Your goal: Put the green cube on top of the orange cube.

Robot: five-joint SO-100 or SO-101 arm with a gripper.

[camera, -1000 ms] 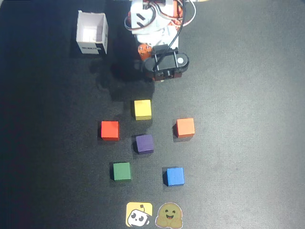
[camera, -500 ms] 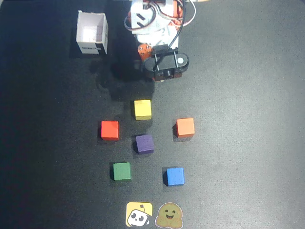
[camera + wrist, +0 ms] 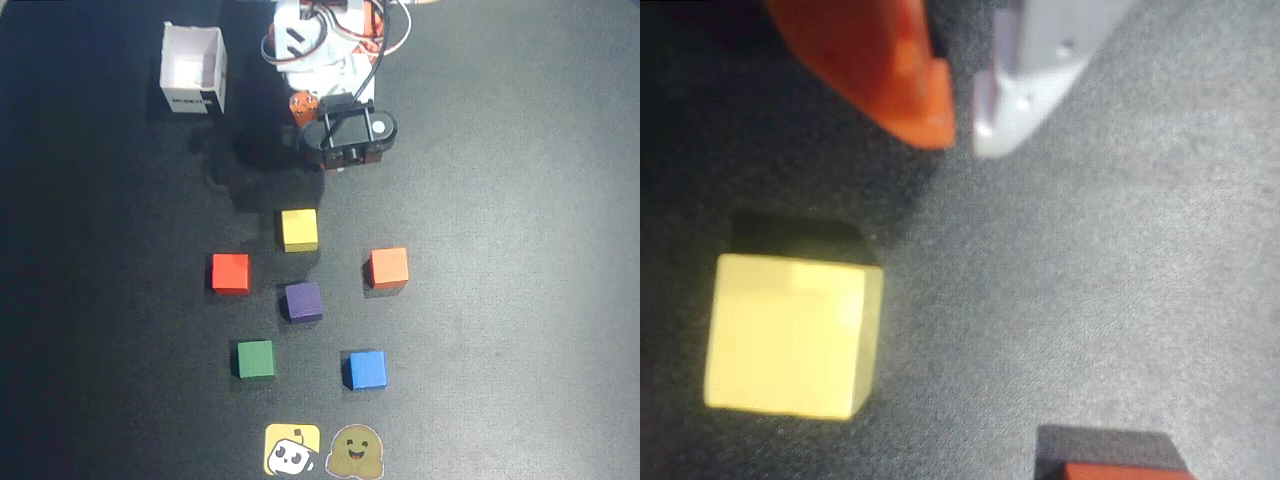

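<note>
Six small cubes on the dark desk (image 3: 520, 180) in the overhead view, all apart from each other. Green cube (image 3: 256, 359) in the lower left of the group, flat on the desk, untouched. Orange cube (image 3: 388, 267) at the right of the group, right of centre in the frame, well apart from the green one, with nothing on top. Purple cube (image 3: 303, 301) between these two, near the middle of the frame. Yellow cube (image 3: 299, 229) at the top of the group, red cube (image 3: 230, 272) at its left side, blue cube (image 3: 367, 369) at the lower right, beside the green one in the same row.

Arm (image 3: 325, 60) at the top centre of the overhead view, folded near its base, above the yellow cube in the frame and away from all cubes. White open box (image 3: 193, 70) in the upper left. Two stickers (image 3: 322, 450) at the bottom edge.

Claw (image 3: 962, 125) at the top of the wrist view, one orange finger (image 3: 895, 70) and one pale finger (image 3: 1040, 70), tips nearly pressed together with only a thin gap, pinching nothing. Yellow cube (image 3: 790, 335) in the lower left of that view, below the fingertips and not touching them. Small part of the orange cube (image 3: 1120, 470) at the bottom edge, right of centre.
</note>
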